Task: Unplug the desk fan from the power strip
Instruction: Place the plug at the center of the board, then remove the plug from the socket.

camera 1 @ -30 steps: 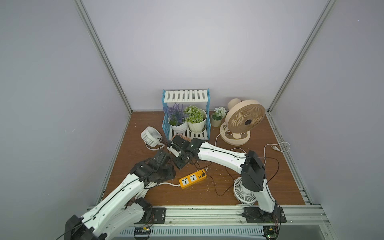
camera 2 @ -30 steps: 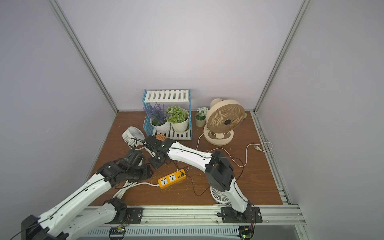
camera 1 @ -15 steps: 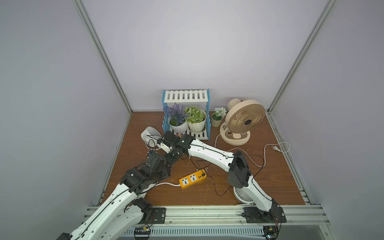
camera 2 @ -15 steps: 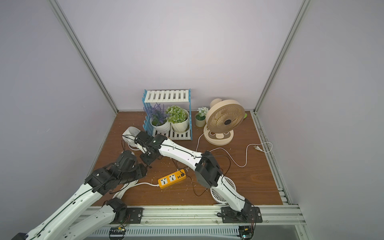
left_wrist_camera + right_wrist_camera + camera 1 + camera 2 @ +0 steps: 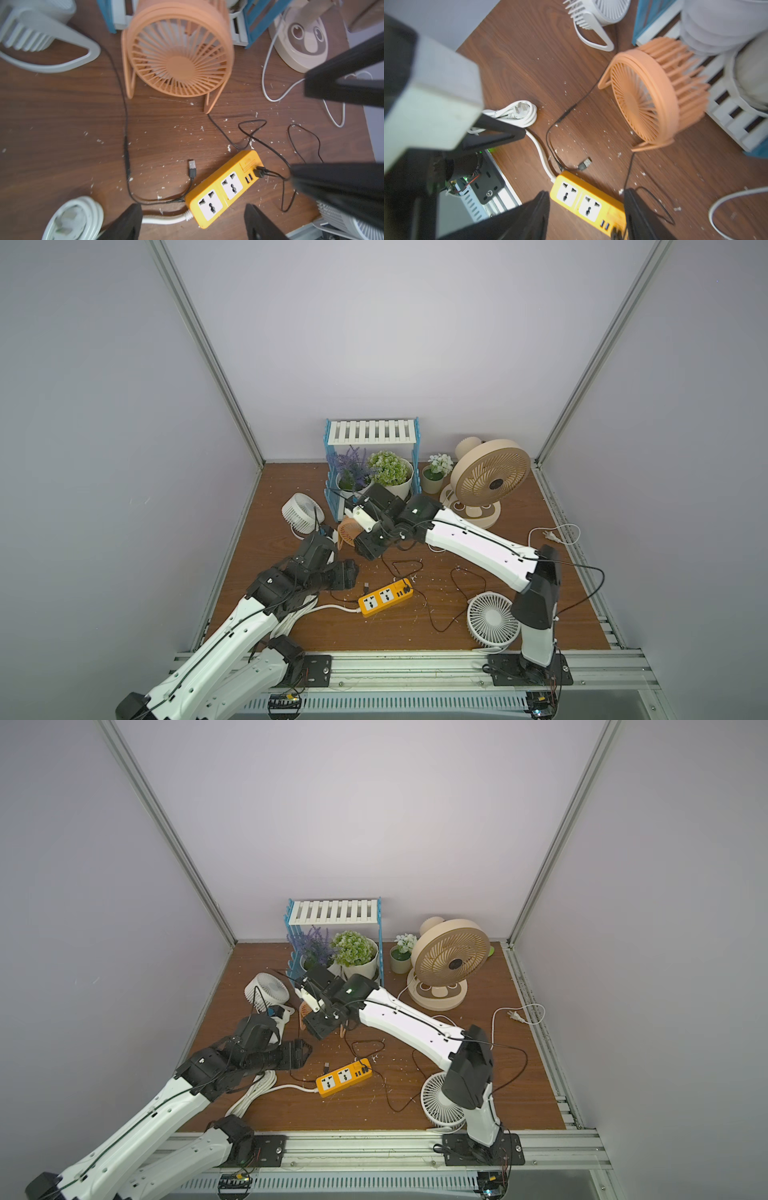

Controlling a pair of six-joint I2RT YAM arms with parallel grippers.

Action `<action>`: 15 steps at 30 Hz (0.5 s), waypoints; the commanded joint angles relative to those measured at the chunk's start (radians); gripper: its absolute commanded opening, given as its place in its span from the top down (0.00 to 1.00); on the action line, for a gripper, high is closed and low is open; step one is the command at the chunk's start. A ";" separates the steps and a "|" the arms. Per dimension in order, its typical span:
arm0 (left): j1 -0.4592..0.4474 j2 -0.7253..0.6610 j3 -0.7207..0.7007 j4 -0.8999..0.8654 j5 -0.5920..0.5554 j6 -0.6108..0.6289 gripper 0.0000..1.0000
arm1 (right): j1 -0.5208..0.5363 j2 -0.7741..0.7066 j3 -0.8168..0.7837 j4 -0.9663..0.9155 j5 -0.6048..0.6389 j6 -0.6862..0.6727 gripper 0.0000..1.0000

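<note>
In both top views the power strip point(image 5: 385, 596) lies on the table point(image 5: 374, 635); the left wrist view adds a loose USB plug point(image 5: 192, 168) beside it, a second plug point(image 5: 259, 172) seemingly seated in it, and the left gripper point(image 5: 191, 224) spread wide, empty; the right wrist view shows the right gripper point(image 5: 586, 218) less widely parted, holding nothing.

Table point(image 5: 276, 489) tally
Two white desk fans point(image 5: 298, 514) point(image 5: 492, 622), one orange fan point(image 5: 345, 531), one beige fan point(image 5: 492, 483), three potted plants point(image 5: 390, 472), one power strip point(image 5: 384, 597), one rack point(image 5: 372, 432).
</note>
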 commanded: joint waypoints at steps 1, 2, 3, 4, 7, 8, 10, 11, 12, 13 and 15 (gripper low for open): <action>-0.038 0.052 0.026 0.107 0.107 0.148 0.19 | -0.037 -0.104 -0.134 0.032 0.054 0.068 0.43; -0.065 0.073 0.025 0.122 0.110 0.180 0.19 | -0.047 -0.134 -0.178 0.033 0.056 0.080 0.44; -0.095 0.089 0.022 0.138 0.115 0.220 0.19 | -0.056 -0.162 -0.218 0.037 0.056 0.092 0.46; -0.130 0.108 0.017 0.154 0.119 0.259 0.19 | -0.061 -0.189 -0.260 0.039 0.058 0.102 0.47; -0.236 0.163 -0.009 0.203 0.124 0.386 0.18 | -0.062 -0.255 -0.367 0.057 0.055 0.130 0.50; -0.264 0.177 -0.022 0.225 0.129 0.426 0.17 | -0.063 -0.272 -0.396 0.065 0.046 0.139 0.51; -0.303 0.198 -0.051 0.272 0.134 0.489 0.16 | -0.063 -0.297 -0.452 0.082 0.028 0.160 0.54; -0.314 0.204 -0.067 0.295 0.139 0.515 0.15 | -0.063 -0.308 -0.478 0.090 0.018 0.172 0.55; -0.317 0.206 -0.082 0.319 0.145 0.536 0.15 | -0.062 -0.319 -0.504 0.097 0.011 0.182 0.57; -0.318 0.205 -0.097 0.343 0.147 0.551 0.14 | -0.062 -0.330 -0.527 0.102 0.005 0.191 0.57; -0.319 0.193 -0.131 0.389 0.153 0.583 0.09 | -0.060 -0.359 -0.576 0.109 0.000 0.204 0.57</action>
